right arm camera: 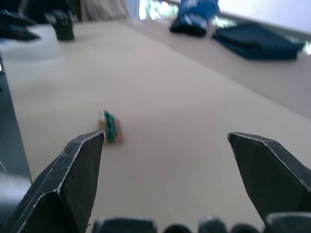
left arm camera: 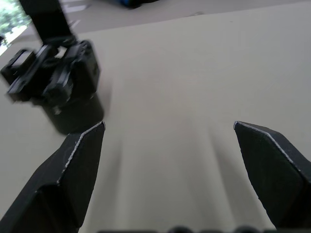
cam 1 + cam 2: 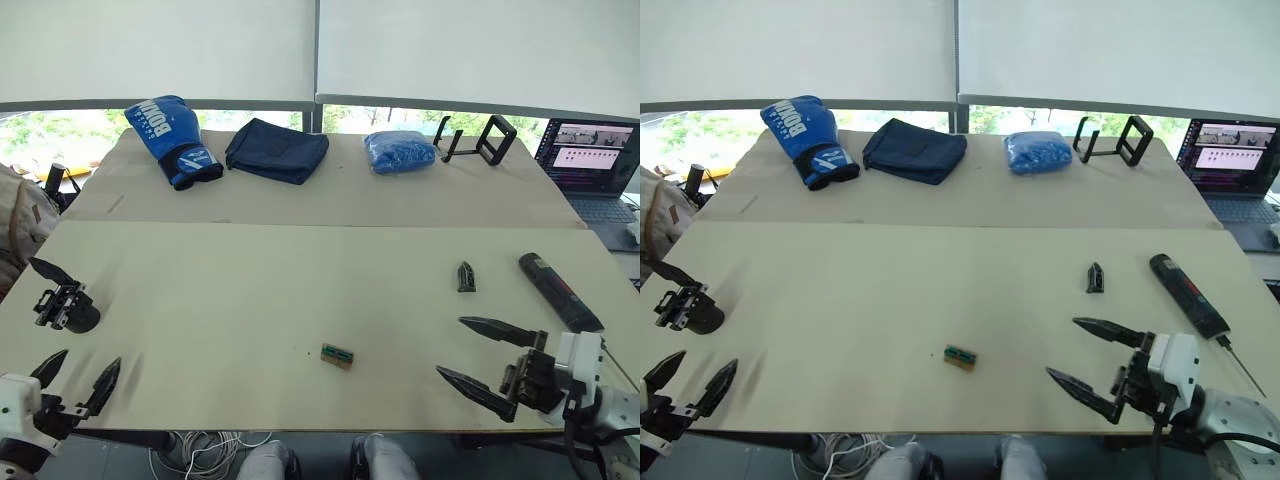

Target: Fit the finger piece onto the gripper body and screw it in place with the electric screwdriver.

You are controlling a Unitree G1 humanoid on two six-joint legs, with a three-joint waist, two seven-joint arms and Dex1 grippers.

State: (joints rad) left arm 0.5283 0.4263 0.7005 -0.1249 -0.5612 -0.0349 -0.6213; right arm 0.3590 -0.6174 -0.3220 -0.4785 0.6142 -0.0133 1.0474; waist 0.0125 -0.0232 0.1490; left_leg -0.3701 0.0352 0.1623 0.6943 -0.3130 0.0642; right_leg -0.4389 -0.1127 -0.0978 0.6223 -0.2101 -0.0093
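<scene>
The gripper body (image 3: 66,305), a small black mechanism with a round barrel, sits near the table's left edge; it also shows close up as the gripper body (image 2: 58,90). My left gripper (image 3: 76,378) stands open just in front of it, nothing between its fingers. The finger piece (image 3: 465,277), a dark pointed wedge, lies on the right part of the table. Right of it lies the electric screwdriver (image 3: 559,291), a black cylinder with red marks and a thin bit. My right gripper (image 3: 485,357) is open and empty, near the front edge below the finger piece.
A tiny green-brown block (image 3: 337,356) lies at front centre. On the far table lie a blue boxing glove (image 3: 172,139), a dark folded cloth (image 3: 277,150), a blue bundle (image 3: 398,151) and a black stand (image 3: 478,140). A laptop (image 3: 590,160) sits far right.
</scene>
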